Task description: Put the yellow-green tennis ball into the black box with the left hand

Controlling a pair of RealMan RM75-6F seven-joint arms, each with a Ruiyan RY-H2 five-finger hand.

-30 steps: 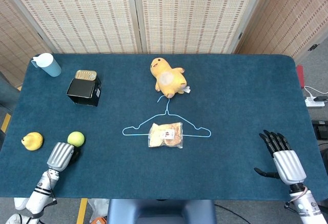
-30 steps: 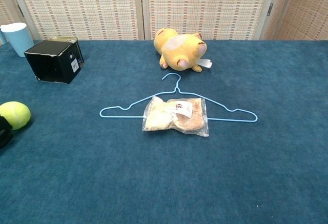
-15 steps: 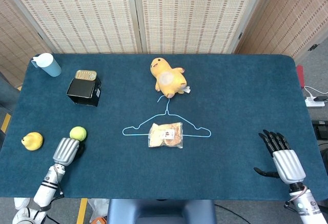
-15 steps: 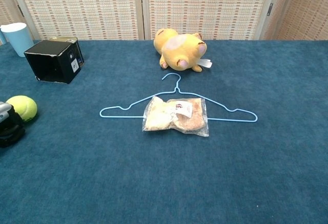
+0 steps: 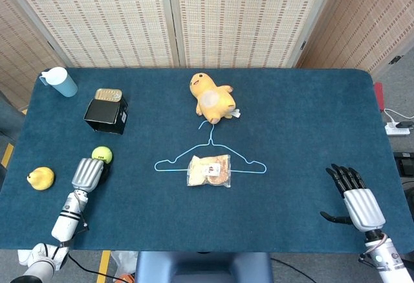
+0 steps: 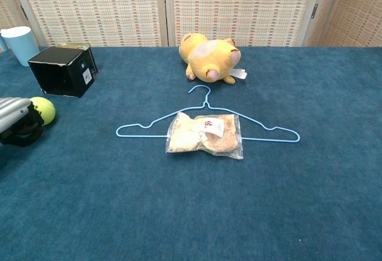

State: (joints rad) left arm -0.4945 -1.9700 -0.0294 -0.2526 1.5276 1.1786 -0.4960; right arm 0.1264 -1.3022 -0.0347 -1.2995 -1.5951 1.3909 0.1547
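Observation:
The yellow-green tennis ball (image 5: 101,155) (image 6: 43,110) sits at the fingertips of my left hand (image 5: 87,173) (image 6: 18,123), near the table's left side. The dark fingers curl around the ball's near side and seem to hold it; the contact itself is partly hidden. Further back stands the black box (image 5: 106,114) (image 6: 62,71), tipped so that its opening faces the front. My right hand (image 5: 354,199) rests at the front right corner with fingers spread and nothing in it; only the head view shows it.
A yellow pear (image 5: 41,178) lies left of my left hand. Behind the box are a tin can (image 5: 108,94) and a blue cup (image 5: 59,81). A yellow plush toy (image 5: 212,98), a blue hanger (image 5: 210,157) and a snack bag (image 5: 208,170) occupy the middle.
My left hand has moved forward toward the black box, and the tennis ball has travelled with it at its fingertips. The right hand has stayed put.

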